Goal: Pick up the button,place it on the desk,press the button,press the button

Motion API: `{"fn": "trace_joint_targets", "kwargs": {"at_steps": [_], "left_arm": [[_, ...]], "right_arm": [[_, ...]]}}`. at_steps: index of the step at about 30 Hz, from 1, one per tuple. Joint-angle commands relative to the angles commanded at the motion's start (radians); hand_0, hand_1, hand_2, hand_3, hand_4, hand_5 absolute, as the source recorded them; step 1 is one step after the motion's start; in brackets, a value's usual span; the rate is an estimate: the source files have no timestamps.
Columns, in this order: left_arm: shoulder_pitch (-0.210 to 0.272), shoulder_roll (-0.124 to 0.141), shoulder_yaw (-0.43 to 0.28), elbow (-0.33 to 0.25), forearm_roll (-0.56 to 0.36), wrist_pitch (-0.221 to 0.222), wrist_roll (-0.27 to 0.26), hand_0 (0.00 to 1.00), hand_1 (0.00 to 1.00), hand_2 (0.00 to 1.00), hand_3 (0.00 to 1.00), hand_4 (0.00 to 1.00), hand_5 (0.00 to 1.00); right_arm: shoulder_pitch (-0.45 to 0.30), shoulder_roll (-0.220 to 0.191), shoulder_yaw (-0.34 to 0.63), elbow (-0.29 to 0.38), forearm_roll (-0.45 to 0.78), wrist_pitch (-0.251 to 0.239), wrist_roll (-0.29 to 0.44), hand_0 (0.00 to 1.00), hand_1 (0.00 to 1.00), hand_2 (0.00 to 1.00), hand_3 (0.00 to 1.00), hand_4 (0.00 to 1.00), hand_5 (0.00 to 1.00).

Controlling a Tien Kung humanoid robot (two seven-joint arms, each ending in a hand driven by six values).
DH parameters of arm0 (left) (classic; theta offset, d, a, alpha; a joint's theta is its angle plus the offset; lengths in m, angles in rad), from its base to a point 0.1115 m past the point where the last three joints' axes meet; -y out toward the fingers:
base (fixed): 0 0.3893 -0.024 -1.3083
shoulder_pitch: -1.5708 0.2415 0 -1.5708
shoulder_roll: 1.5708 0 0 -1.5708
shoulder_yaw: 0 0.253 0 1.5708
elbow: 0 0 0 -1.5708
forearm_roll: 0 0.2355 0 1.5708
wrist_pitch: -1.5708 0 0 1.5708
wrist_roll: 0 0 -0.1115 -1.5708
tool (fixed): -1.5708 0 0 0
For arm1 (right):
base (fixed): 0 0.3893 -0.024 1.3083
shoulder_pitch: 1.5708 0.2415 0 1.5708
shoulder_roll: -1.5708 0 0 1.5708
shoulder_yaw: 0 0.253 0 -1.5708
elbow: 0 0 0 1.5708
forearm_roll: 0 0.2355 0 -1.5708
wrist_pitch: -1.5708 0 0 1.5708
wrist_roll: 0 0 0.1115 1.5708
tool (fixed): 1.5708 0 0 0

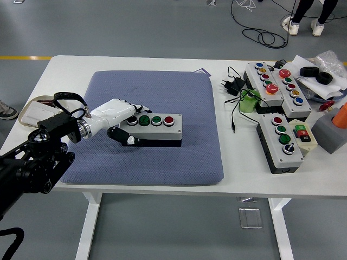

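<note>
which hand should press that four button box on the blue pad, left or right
Left. The left hand is already open around the button box at its left end, over the blue pad, with its fingers beside the buttons. No right hand shows in the picture.

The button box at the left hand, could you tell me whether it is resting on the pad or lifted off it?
Cannot tell for sure. The left hand is open around the button box at its left end; it sits level over the blue pad, with no clear gap visible.

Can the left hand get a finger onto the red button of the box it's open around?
Probably not as things stand. The left hand is open around the button box at its left end, and the red button sits at the far right end, past the two green ones.
</note>
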Motion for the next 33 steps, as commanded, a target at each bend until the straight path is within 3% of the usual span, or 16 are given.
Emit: {"fn": "trace_joint_targets", "kwargs": {"at_steps": [7, 9, 10, 14, 15, 16, 21, 22, 27, 28, 31, 33], "left_arm": [[0.012, 0.012, -0.021, -0.026, 0.000, -0.055, 0.000, 0.924, 0.849, 0.943, 0.970, 0.792, 0.195], [0.019, 0.019, -0.033, -0.048, 0.000, -0.076, 0.001, 0.924, 0.849, 0.943, 0.970, 0.792, 0.195], [0.024, 0.025, -0.043, -0.071, 0.000, -0.093, 0.002, 0.976, 0.927, 0.998, 0.998, 0.742, 0.172], [0.039, 0.043, -0.085, -0.148, 0.000, -0.126, 0.012, 0.976, 0.927, 0.998, 0.998, 0.742, 0.172], [0.043, 0.046, -0.094, -0.164, 0.000, -0.127, 0.015, 0.976, 0.927, 0.998, 0.998, 0.742, 0.172], [0.049, 0.051, -0.113, -0.192, 0.000, -0.125, 0.020, 0.980, 0.941, 0.998, 0.998, 0.628, 0.082], [0.083, 0.069, -0.172, -0.334, -0.034, -0.035, 0.052, 0.980, 0.941, 0.998, 0.998, 0.628, 0.082], [0.090, 0.072, -0.181, -0.359, -0.040, -0.015, 0.055, 0.661, 0.610, 0.726, 0.950, 0.768, 0.125], [0.118, 0.077, -0.195, -0.493, -0.076, 0.069, 0.095, 0.661, 0.610, 0.726, 0.950, 0.768, 0.125], [0.122, 0.078, -0.192, -0.511, -0.083, 0.079, 0.107, 0.238, 0.160, 0.213, 0.871, 0.505, 0.002], [0.133, 0.079, -0.178, -0.587, -0.087, 0.083, 0.163, 0.238, 0.160, 0.213, 0.871, 0.505, 0.002], [0.139, 0.083, -0.156, -0.634, -0.069, 0.061, 0.205, 0.238, 0.160, 0.213, 0.871, 0.505, 0.002]], "right_arm": [[0.004, 0.000, -0.003, 0.000, 0.003, 0.000, 0.001, 0.663, 0.626, 0.700, 0.580, 0.357, 0.214], [0.005, 0.000, -0.002, 0.000, 0.004, 0.000, 0.001, 0.663, 0.626, 0.700, 0.580, 0.357, 0.214], [0.006, 0.000, -0.001, 0.000, 0.003, 0.000, 0.001, 0.663, 0.625, 0.701, 0.581, 0.357, 0.211], [0.007, 0.000, 0.001, 0.000, 0.000, 0.000, 0.001, 0.663, 0.625, 0.701, 0.581, 0.357, 0.211], [0.007, 0.000, 0.002, 0.000, 0.000, 0.000, 0.002, 0.663, 0.625, 0.701, 0.581, 0.357, 0.211], [0.007, 0.000, 0.002, 0.000, 0.000, 0.000, 0.002, 0.665, 0.627, 0.701, 0.581, 0.359, 0.214], [0.006, 0.000, 0.005, 0.000, -0.003, 0.000, 0.003, 0.665, 0.627, 0.701, 0.581, 0.359, 0.214], [0.006, -0.001, 0.005, 0.000, -0.002, 0.000, 0.003, 0.663, 0.627, 0.701, 0.581, 0.358, 0.212], [0.005, -0.001, 0.007, 0.000, -0.003, -0.001, 0.003, 0.663, 0.627, 0.701, 0.581, 0.358, 0.212], [0.005, -0.001, 0.007, 0.000, -0.003, -0.001, 0.003, 0.663, 0.627, 0.701, 0.580, 0.358, 0.213], [0.006, 0.000, 0.007, 0.000, -0.002, -0.001, 0.003, 0.663, 0.627, 0.701, 0.580, 0.358, 0.213], [0.006, 0.000, 0.008, 0.000, -0.004, -0.001, 0.003, 0.663, 0.627, 0.701, 0.580, 0.358, 0.213]]}}
